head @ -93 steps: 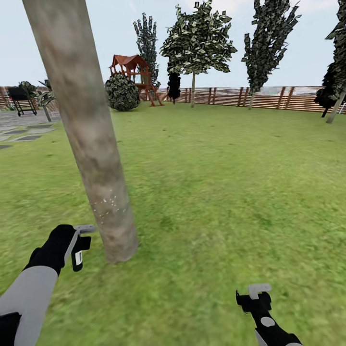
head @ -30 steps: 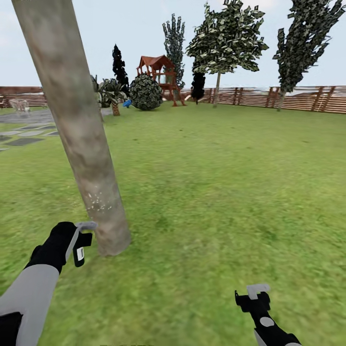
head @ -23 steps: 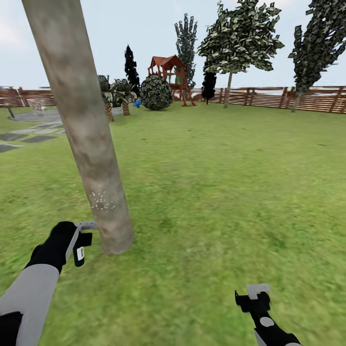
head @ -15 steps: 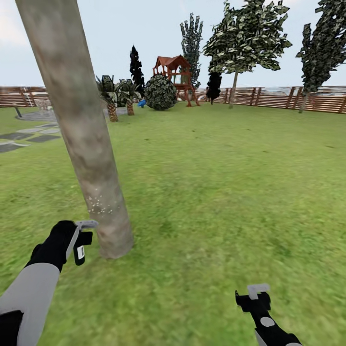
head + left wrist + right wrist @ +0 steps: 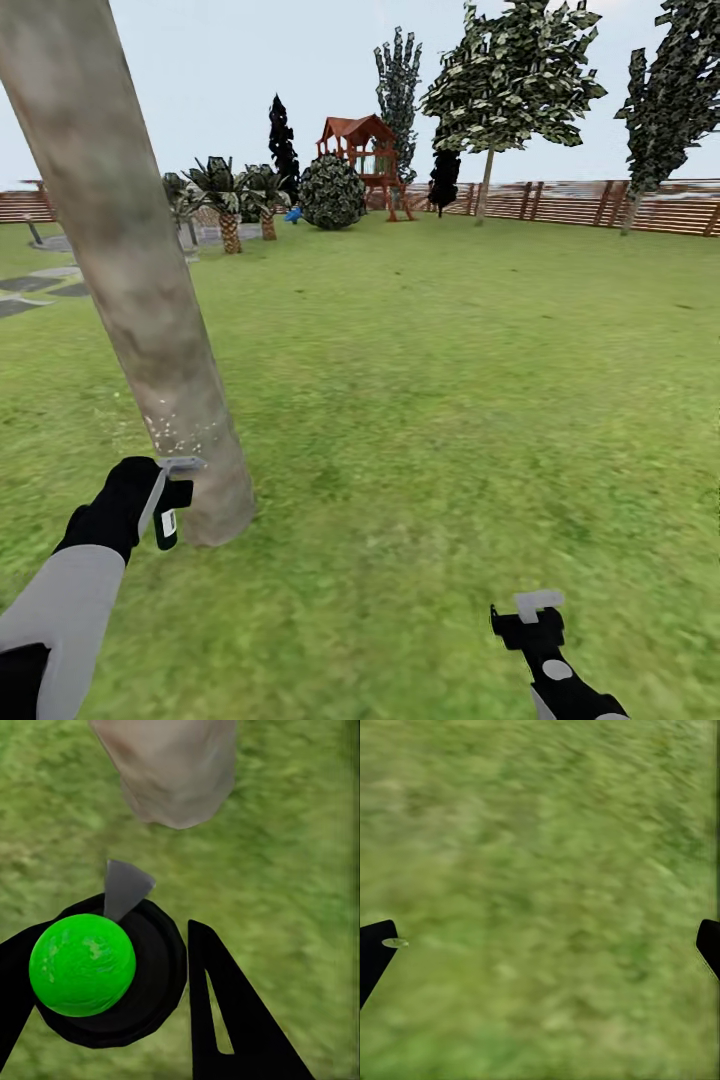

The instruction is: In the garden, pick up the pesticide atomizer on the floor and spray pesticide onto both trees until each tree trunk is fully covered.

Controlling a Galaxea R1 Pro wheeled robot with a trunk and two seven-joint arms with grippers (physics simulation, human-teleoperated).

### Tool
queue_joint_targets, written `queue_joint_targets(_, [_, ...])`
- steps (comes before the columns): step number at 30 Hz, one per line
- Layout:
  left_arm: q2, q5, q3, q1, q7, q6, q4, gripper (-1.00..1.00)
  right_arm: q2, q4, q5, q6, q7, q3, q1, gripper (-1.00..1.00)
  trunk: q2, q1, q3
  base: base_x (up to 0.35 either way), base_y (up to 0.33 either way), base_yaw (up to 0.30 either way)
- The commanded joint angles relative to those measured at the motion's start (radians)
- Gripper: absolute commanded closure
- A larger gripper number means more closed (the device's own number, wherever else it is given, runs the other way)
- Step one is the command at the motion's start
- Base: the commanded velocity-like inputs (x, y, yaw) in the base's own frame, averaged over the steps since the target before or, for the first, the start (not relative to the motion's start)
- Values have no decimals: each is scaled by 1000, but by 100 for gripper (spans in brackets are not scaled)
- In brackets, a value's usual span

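Note:
A thick, pale grey-tan mottled tree trunk [image 5: 150,330] leans across the left of the head view, with fine white specks [image 5: 175,435] low on it. My left gripper [image 5: 152,497] is shut on the pesticide atomizer [image 5: 166,520], a dark bottle with a grey nozzle, right beside the trunk's base. In the left wrist view the atomizer [image 5: 82,964] shows a bright green ball in a black ring, its grey nozzle pointing at the trunk [image 5: 172,772]. My right gripper [image 5: 530,612] hangs open over bare grass, its fingertips [image 5: 373,952] wide apart.
Lawn stretches ahead to a brown slat fence [image 5: 600,205]. Far off stand a red play tower [image 5: 360,150], a round bush [image 5: 333,192], short palms [image 5: 228,200] and a leafy tree [image 5: 510,70]. Grey paving [image 5: 30,300] lies at far left.
The whole view has swung, so the trunk now sits further left and the palms have come into sight. Both arms hold the same pose, the atomizer still gripped.

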Motion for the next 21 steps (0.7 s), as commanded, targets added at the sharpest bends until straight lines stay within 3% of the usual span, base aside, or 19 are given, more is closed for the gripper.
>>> queue_joint_targets(1, [-1, -9, 2, -1, -6, 4, -2, 100, 0, 2, 10, -4, -2, -6, -1, -100, 0, 0, -1, 128, -259, 50])
queue_joint_targets(17, [9, -13, 0, 11, 5, 4, -1, 100, 2, 2, 12, -4, -1, -6, -1, -100, 0, 0, -1, 268, -147, 256])
queue_joint_targets(21, [9, -13, -1, 14, 6, 4, -1, 100, 3, 2, 12, -4, 0, -6, -1, -100, 0, 0, -1, 113, -235, 210])
